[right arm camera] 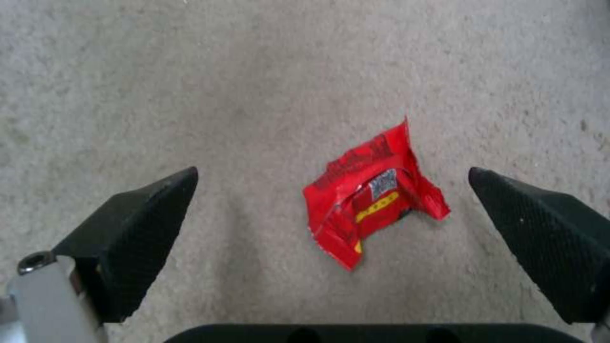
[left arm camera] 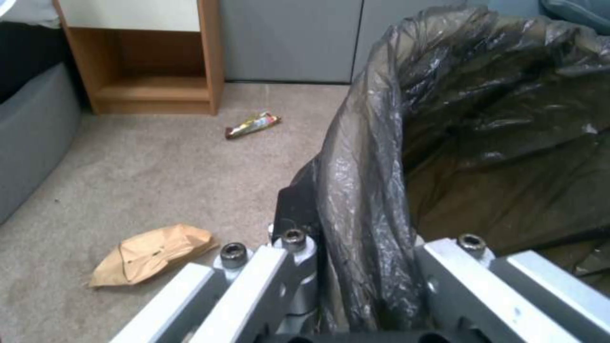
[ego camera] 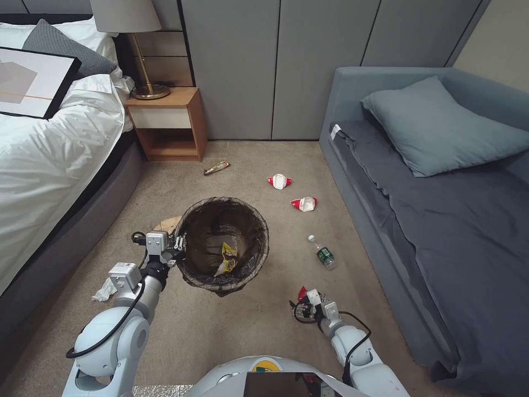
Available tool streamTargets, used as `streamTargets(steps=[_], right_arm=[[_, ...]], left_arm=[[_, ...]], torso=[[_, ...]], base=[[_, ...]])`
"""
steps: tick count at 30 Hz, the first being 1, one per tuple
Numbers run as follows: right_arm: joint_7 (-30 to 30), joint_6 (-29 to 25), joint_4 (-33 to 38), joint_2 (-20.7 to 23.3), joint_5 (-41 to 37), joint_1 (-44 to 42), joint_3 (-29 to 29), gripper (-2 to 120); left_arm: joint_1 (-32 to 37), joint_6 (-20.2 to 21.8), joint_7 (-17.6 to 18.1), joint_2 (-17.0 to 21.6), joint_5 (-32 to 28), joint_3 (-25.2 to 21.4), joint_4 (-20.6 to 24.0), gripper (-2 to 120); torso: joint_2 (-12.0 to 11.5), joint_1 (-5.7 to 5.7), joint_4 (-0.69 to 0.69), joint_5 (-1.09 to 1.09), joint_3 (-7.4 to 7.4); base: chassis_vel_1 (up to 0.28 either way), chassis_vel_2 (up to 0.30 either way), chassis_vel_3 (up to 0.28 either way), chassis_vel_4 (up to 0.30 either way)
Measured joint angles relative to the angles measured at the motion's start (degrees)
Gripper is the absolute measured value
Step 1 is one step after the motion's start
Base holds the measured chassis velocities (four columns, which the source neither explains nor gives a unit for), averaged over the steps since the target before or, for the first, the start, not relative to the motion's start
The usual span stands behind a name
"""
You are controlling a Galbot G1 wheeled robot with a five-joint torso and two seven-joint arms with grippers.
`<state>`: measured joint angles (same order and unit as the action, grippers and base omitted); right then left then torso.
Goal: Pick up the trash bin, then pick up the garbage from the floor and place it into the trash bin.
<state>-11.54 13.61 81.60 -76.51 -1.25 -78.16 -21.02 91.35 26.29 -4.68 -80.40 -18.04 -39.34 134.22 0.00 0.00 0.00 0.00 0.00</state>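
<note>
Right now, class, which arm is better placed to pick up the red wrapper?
Right. Its open end effector straddles the red wrapper on the carpet, while the left end effector is clamped on the bin rim.

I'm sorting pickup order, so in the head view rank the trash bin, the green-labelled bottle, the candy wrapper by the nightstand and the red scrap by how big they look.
1. trash bin, held nearer the camera
2. bottle
3. candy wrapper
4. red scrap, partly hidden by the right tool, so unsure

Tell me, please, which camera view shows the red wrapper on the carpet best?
The right wrist view: the red wrapper lies large between the open right gripper. The head view shows only a sliver beside it.
</note>
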Motion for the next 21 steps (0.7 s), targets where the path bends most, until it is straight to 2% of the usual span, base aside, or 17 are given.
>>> streamTargets(steps=[21], right_arm=[[1.24, -0.35, -2.53, -0.03, 3.53, 2.09, 0.26, 100]], left_arm=[[-0.04, -0.14, -0.67, 0.12, 0.54, 0.26, 0.16, 7]], torso=[[0.00, 0.00, 0.00, 0.00, 0.00]], base=[[0.000, 0.000, 0.000, 0.000]])
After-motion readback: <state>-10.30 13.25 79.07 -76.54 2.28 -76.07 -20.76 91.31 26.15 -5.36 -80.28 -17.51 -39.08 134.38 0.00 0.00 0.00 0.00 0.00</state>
